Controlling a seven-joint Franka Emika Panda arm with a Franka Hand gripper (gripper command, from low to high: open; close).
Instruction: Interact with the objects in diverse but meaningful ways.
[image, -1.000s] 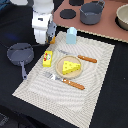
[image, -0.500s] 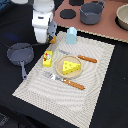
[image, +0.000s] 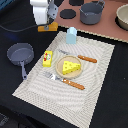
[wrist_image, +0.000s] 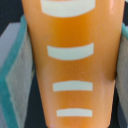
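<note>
Exterior view. The gripper (image: 48, 26) hangs over the black table, just off the back left corner of the striped placemat (image: 95, 75), carrying an orange-brown bread loaf (image: 47, 28), part of which shows below it. The milk carton (image: 72, 35) stands upright just beside it. The yellow box (image: 47, 58) lies flat near the mat's edge towards the exterior view's left. The cheese wedge (image: 71, 67) rests on a round plate (image: 62, 73), between a fork (image: 64, 80) and a knife (image: 80, 57). All appear to be light, rigid toy pieces with smooth, possibly slippery faces. Take the box across its narrow sides and the carton across its flat walls. The box's red label cannot be read.

Wrist view. The loaf (wrist_image: 70, 65) fills the frame, orange with four pale bars. The jaws stand closed against its two long sides over teal-edged pads (wrist_image: 17, 75). No writing or brand is visible.
</note>
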